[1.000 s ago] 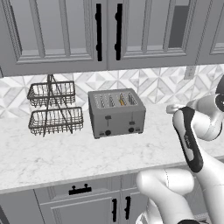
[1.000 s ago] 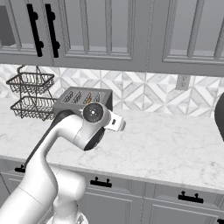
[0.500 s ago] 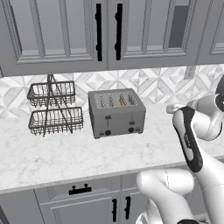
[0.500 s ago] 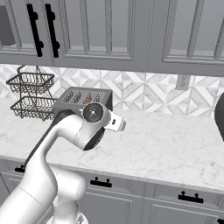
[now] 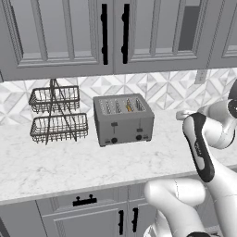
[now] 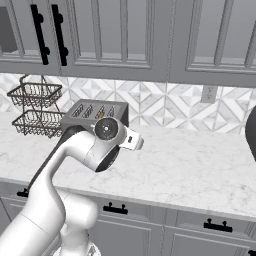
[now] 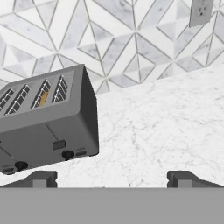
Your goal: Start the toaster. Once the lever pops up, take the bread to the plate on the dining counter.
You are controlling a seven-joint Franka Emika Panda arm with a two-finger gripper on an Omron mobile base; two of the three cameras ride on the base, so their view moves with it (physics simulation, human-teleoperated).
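toaster (image 5: 123,120) stands on the marble counter (image 5: 55,171) against the tiled wall, just right of the two-tier wire basket (image 5: 58,115). you can see a tan piece of bread (image 5: 129,107) down in one of its slots, and in the hand view the bread (image 7: 43,98) shows orange in the third slot. both dark levers (image 5: 114,125) and the two round knobs (image 5: 138,137) are on the near front face. your gripper (image 7: 111,177) is well apart from the toaster, to its right over bare counter; the fingertips (image 7: 41,177) stand wide apart and hold nothing.
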